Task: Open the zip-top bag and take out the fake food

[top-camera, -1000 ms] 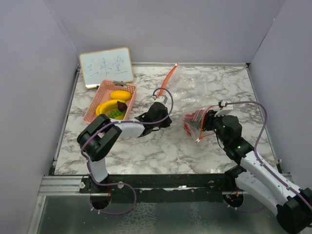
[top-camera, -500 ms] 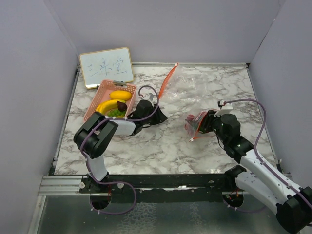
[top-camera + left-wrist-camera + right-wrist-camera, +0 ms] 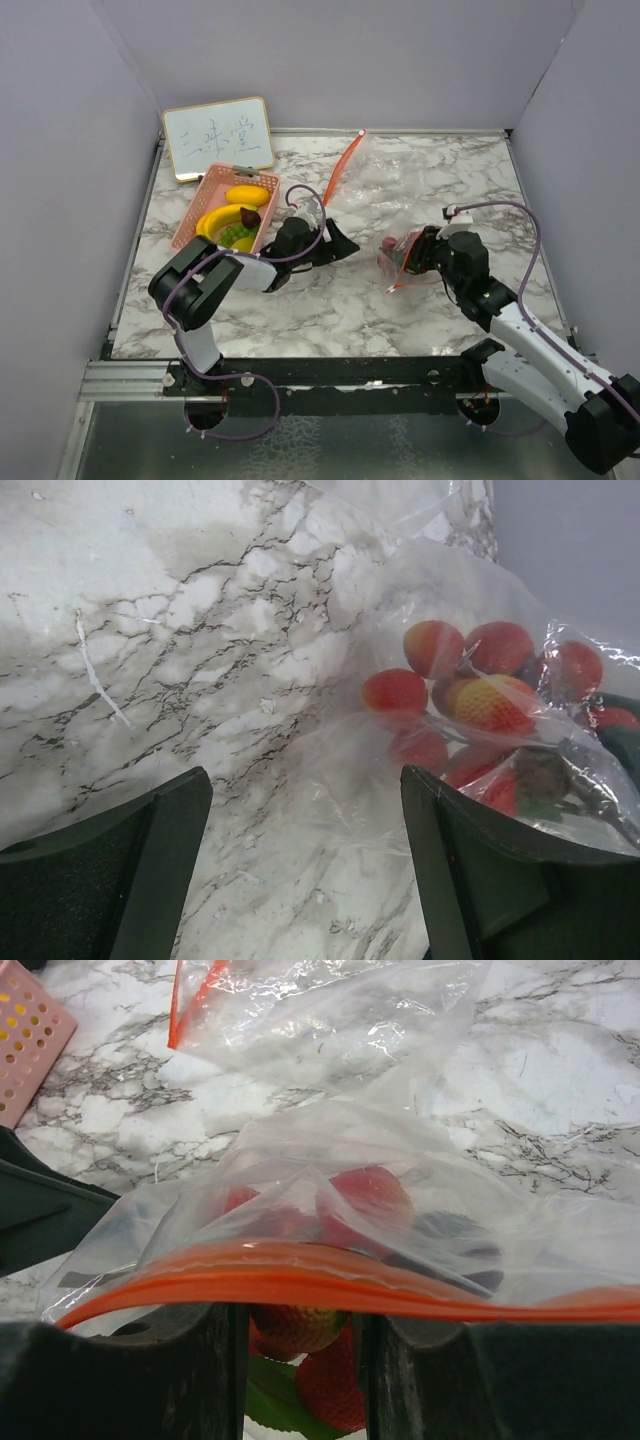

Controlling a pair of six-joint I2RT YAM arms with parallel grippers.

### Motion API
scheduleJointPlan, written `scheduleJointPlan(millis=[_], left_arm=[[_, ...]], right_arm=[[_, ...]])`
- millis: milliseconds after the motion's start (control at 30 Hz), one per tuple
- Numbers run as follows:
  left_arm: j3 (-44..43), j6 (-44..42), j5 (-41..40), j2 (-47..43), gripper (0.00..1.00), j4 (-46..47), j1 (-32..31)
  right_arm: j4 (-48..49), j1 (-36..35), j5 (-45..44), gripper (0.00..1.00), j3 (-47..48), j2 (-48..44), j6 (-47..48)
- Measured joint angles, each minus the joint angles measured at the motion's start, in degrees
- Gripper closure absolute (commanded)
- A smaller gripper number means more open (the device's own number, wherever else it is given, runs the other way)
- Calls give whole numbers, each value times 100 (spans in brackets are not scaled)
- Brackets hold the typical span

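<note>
The left gripper (image 3: pixel 340 243) now has its jaws spread wide with nothing between them, where a second ago they were shut; it also sits a little nearer the front of the marble table (image 3: pixel 300 320) than it did, facing the bag (image 3: pixel 392 262); the right gripper (image 3: pixel 300 1325) is partly closed on fake food in the bag's mouth, as before, and has barely moved; the red berries (image 3: pixel 470 695) are inside that bag; the banana (image 3: pixel 222 217) and lemon (image 3: pixel 246 195) lie unchanged in the pink basket (image 3: pixel 192 212).
</note>
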State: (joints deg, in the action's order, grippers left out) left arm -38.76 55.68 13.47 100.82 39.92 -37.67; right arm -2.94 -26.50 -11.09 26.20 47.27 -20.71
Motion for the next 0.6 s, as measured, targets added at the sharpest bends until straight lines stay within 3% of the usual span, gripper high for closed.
scheduleJointPlan(millis=[233, 300, 500, 600], left_arm=[[15, 192, -20, 107, 29, 387, -323], [229, 195, -140, 83, 26, 841, -455], [935, -57, -409, 55, 1, 1926, -662], [938, -160, -341, 387, 1, 3016, -660]], right_arm=[[13, 0, -2, 99, 0, -15, 2], [13, 0, -2, 99, 0, -15, 2], [57, 0, 4, 99, -2, -15, 2], [125, 0, 24, 99, -2, -15, 2]])
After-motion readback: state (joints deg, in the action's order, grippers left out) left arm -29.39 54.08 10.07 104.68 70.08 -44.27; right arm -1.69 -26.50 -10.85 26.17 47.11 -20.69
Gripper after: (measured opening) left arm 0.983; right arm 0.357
